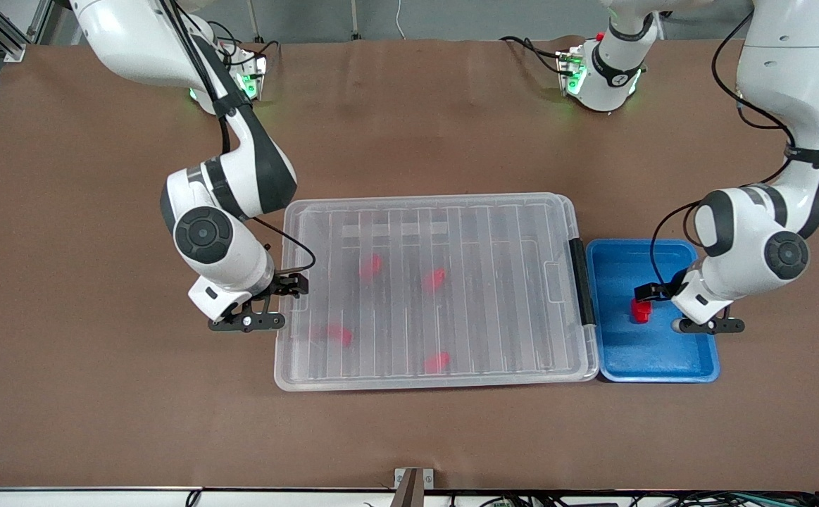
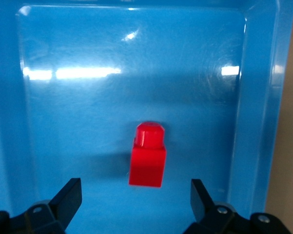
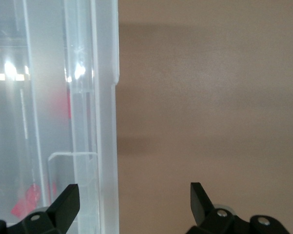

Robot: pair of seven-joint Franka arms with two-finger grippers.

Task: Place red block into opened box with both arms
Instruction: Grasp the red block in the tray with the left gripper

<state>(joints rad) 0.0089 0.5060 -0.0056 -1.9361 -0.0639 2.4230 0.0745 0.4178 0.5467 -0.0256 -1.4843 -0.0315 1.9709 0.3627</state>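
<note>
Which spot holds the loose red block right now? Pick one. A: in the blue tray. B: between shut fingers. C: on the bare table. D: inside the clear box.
A: the red block stands in the blue tray, with the open left gripper over it, not gripping.

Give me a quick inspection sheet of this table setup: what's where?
Surface: brown table.
Job's things: red block lying in the blue tray; box beside the tray, lid on, red pieces showing through.
Clutter: nothing seen.
Grippers: left gripper open, over the tray around the block; right gripper open, at the box's short edge at the right arm's end.
Cables: black cables along both arms.
Surroundings: metal framing, floor cables.
</note>
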